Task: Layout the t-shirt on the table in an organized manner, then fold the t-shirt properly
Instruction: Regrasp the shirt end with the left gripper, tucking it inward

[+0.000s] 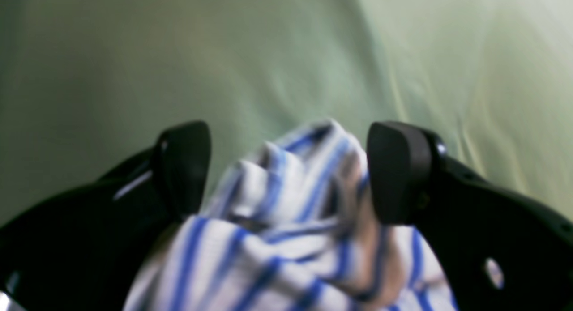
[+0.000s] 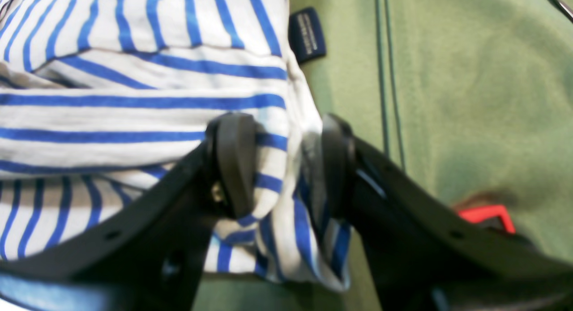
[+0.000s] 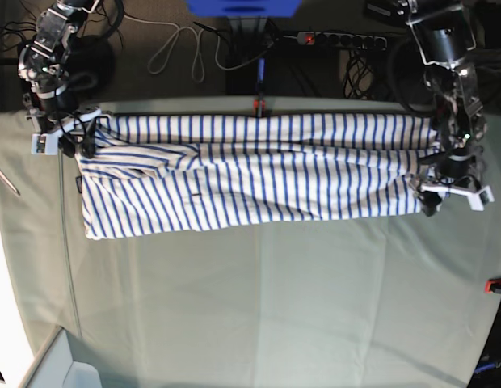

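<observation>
While right tool [image 2: 282,168] is part open around t-shirt [image 3: 250,174] edge, left tool [image 1: 288,172] spread around bunched cloth.

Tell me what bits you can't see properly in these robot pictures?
- Left wrist view: t-shirt between the open left gripper is blurred; lower part cut off by the edge.
- Right wrist view: neck tag writing too small.
- Base view: right gripper too small to see its fingers.
</observation>
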Motion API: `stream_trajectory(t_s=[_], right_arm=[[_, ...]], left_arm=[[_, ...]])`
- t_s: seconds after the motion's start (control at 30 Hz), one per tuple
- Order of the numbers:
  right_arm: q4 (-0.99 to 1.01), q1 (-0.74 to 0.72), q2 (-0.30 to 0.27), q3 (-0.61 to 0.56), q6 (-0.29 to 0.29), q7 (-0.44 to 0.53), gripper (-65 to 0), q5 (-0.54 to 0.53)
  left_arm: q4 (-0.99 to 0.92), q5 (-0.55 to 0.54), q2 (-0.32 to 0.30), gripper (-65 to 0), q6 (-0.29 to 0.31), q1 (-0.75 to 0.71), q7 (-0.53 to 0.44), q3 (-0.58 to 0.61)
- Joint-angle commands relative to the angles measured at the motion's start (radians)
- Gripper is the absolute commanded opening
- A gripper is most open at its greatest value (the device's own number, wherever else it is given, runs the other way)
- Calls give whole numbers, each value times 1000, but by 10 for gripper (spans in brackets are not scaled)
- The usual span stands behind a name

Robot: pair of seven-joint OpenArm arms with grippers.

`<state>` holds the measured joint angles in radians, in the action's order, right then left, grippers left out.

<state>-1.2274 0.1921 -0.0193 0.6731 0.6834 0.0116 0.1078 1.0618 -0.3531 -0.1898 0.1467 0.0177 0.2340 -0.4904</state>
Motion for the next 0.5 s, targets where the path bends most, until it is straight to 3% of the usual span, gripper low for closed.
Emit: stream_trajectory(t_s=[0.0, 0.13, 0.3, 0.47], right_arm=[[-15, -4, -11, 1, 15, 23, -394, -10], [-15, -4, -11, 1, 15, 23, -394, -10], [-15, -9, -12, 1, 15, 23, -394, -10], [-15, -13, -12, 1, 15, 21, -394, -10]], left_arm=[[10, -7, -23, -125, 9, 18, -23, 22], [8, -7, -23, -152, 9, 18, -25, 52], [8, -8, -37, -350, 9, 18, -31, 52], [8, -8, -41, -366, 9, 15, -32, 52]])
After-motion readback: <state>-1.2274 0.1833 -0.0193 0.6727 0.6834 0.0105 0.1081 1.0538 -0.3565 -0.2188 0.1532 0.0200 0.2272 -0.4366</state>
